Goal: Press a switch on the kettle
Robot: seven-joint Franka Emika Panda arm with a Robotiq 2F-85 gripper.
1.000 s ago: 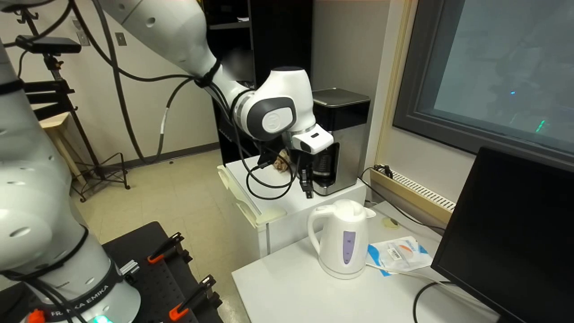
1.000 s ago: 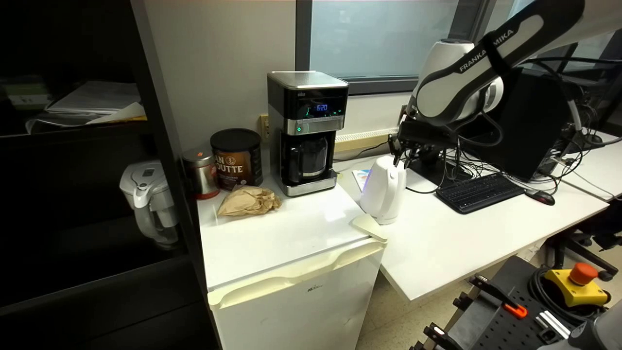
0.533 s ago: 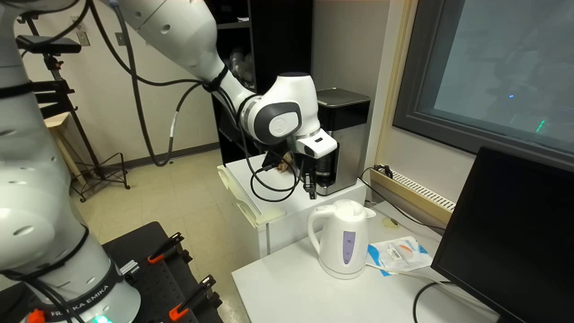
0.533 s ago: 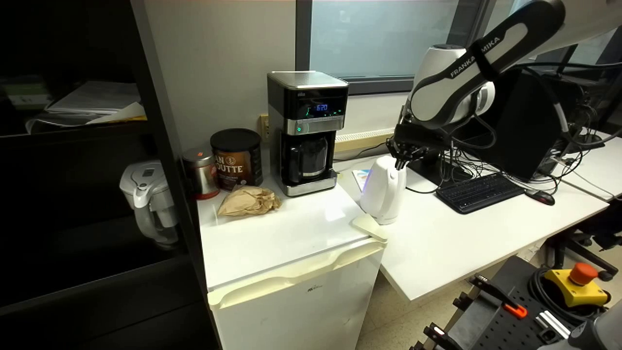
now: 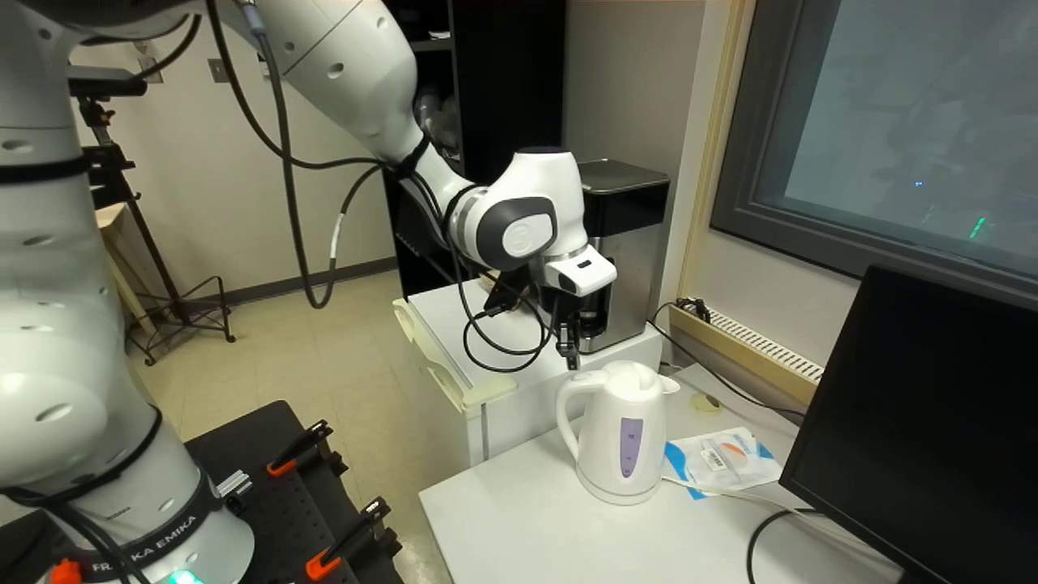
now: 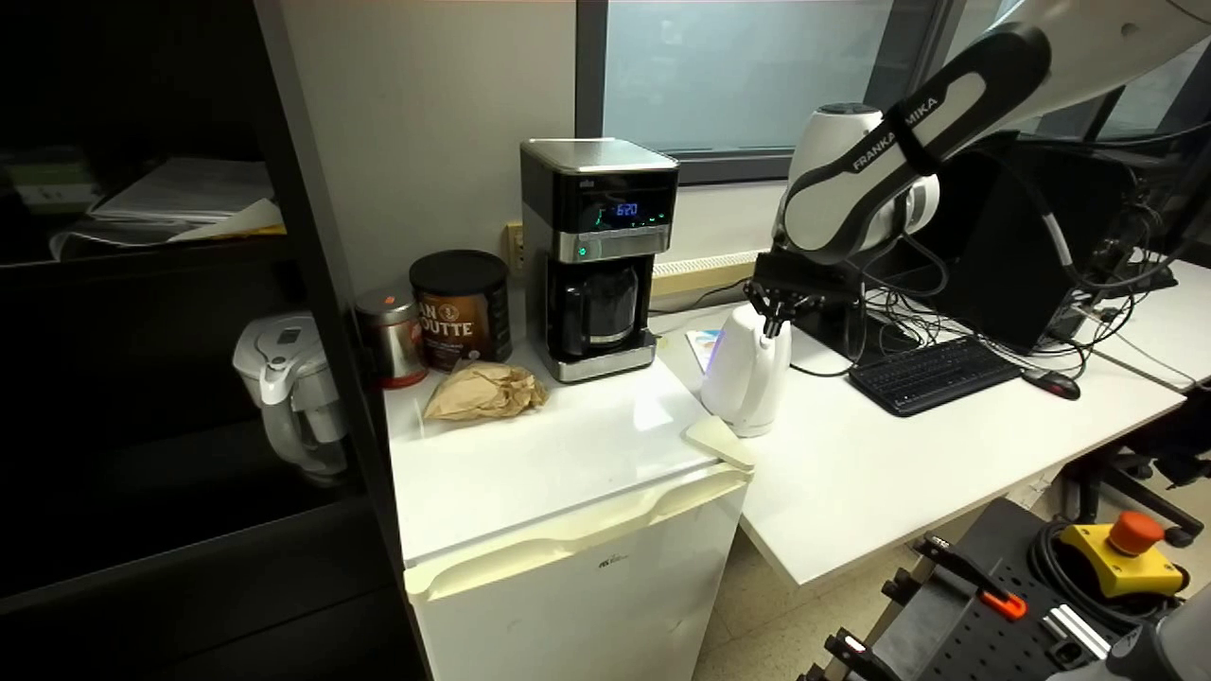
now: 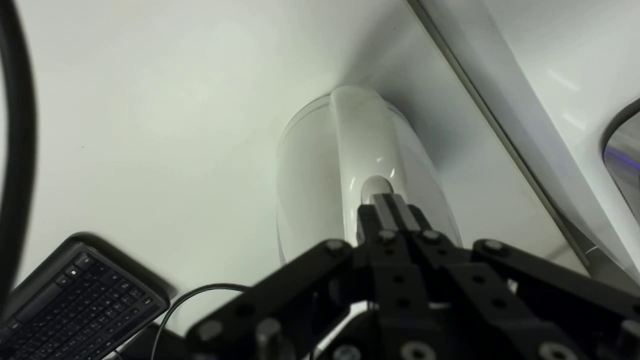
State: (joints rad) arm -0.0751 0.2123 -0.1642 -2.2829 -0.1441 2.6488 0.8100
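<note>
In both exterior views, the white desk (image 6: 946, 454) is being overhung by the Franka Panda arm (image 5: 349, 81). A white mini fridge (image 6: 568, 605) is being seen at nine o'clock from the desk in an exterior view, and a black-and-steel drip coffee maker (image 6: 605, 246) is being supported on the fridge, toward one o'clock of its top. The white electric jug kettle (image 5: 608, 454) is being supported upright on the desk, at six o'clock from the coffee maker in an exterior view, its spout (image 5: 671, 384) being turned toward three o'clock and its loop handle (image 5: 564, 414) toward nine. At three o'clock from it in an exterior view, a black keyboard (image 6: 932, 374) is being seen. At the handle's top, the Robotiq gripper (image 7: 393, 200) is being held tips downward, its fingers (image 7: 384, 211) being held closed side by side. In the wrist view, a pale oval button (image 7: 376, 185) on the handle is being partly overlapped by the fingertips, its visible part being seen at eleven o'clock from them; whether it is being touched cannot be told.
</note>
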